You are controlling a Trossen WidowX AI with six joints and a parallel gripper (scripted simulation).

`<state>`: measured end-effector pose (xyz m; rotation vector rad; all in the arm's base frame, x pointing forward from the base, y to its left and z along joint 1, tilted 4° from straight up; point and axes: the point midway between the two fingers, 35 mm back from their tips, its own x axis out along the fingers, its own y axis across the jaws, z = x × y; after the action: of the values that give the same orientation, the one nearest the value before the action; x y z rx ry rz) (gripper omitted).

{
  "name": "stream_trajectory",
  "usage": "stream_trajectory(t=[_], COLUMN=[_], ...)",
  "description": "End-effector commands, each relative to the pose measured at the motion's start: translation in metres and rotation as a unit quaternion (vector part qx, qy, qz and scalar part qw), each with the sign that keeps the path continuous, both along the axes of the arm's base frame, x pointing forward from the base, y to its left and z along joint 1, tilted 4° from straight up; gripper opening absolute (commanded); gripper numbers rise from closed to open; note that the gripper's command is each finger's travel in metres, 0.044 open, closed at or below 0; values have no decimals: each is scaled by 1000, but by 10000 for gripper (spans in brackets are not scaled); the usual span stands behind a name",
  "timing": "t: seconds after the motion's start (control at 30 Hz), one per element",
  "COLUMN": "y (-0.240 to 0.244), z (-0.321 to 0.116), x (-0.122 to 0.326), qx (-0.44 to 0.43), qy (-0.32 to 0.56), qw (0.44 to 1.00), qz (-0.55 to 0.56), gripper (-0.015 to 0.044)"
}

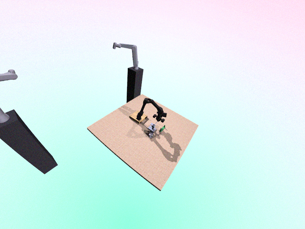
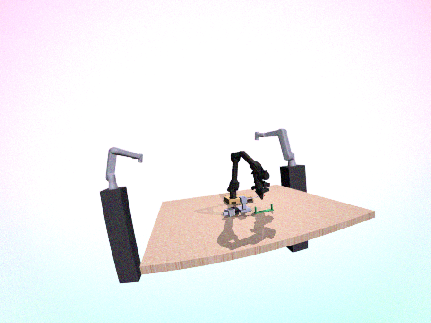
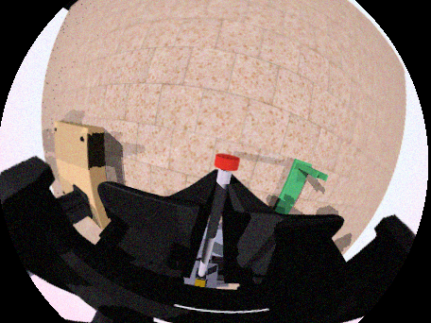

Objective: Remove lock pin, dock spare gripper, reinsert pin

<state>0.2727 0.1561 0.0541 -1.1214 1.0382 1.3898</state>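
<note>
My gripper (image 1: 158,120) (image 2: 261,197) (image 3: 220,175) is shut on the lock pin (image 2: 253,197) (image 3: 227,161), just below its red head. The pin's pale shaft runs back between the fingers toward the mount. The grey mount (image 1: 151,127) (image 2: 243,199) stands on the table, and my gripper is above and to one side of it. The pin's far end is close to the socket block; whether it is clear of the hole is too small to tell. The spare gripper (image 1: 150,134) (image 2: 230,212), grey and black, lies on the table beside the mount.
A green cradle (image 1: 162,129) (image 2: 264,210) (image 3: 290,190) with upright ends stands on the table near the mount. The arm's wooden base (image 1: 134,116) (image 2: 234,201) (image 3: 71,146) is behind the mount. Two grey arms (image 1: 134,56) (image 2: 110,166) stand on dark pillars outside the table.
</note>
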Motion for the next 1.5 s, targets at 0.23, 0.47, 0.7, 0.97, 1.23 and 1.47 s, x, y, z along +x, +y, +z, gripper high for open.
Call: stream_trajectory(t=[0.23, 0.47, 0.7, 0.97, 1.23, 1.47], y=[9, 14, 19, 17, 15, 16], z=[4, 5, 7, 21, 35, 29], x=[0, 0, -1, -2, -4, -4], qx=[-3, -3, -4, -4, -5, -6], qy=[1, 2, 4, 7, 10, 12], qw=[1000, 1000, 1000, 1000, 1000, 1000], qz=[-1, -1, 0, 1, 1, 0], gripper=[0, 0, 0, 0, 0, 0])
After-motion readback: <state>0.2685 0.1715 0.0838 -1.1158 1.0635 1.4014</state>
